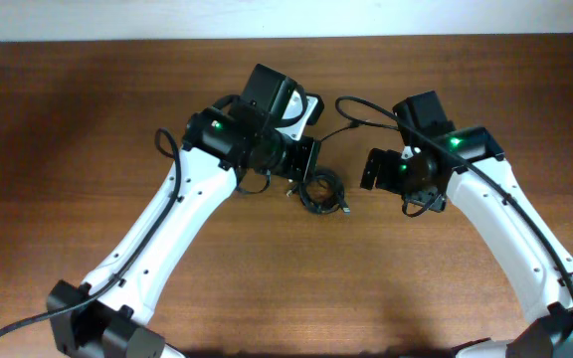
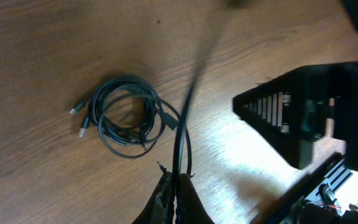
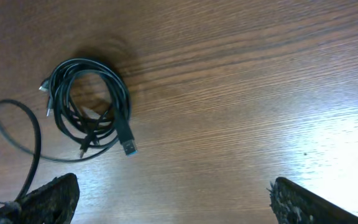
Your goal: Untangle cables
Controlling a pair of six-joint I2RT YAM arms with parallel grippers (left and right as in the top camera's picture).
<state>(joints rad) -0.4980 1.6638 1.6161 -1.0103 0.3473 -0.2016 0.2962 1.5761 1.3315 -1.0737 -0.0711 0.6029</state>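
Note:
The cables [image 2: 126, 115] lie as a small coiled black bundle with silver-tipped plugs on the wooden table [image 2: 36, 56]. In the overhead view the cables [image 1: 323, 193] sit between the two grippers. My left gripper [image 2: 178, 178] is shut on one thin black strand [image 2: 188, 106], which runs from the jaws past the coil toward the top of the left wrist view. My right gripper [image 3: 173, 200] is open, with nothing between its fingers [image 3: 48, 199]. The coil [image 3: 89, 109] lies ahead and to the left of it, and a loose loop [image 3: 17, 134] trails beside the left finger.
The right gripper [image 1: 374, 169] shows as a black block [image 2: 309, 118] at the right of the left wrist view, close to the left gripper [image 1: 306, 167]. Thicker black arm cables [image 1: 366, 111] arch above the wrists. Bare wooden table [image 1: 286, 288] surrounds the coil.

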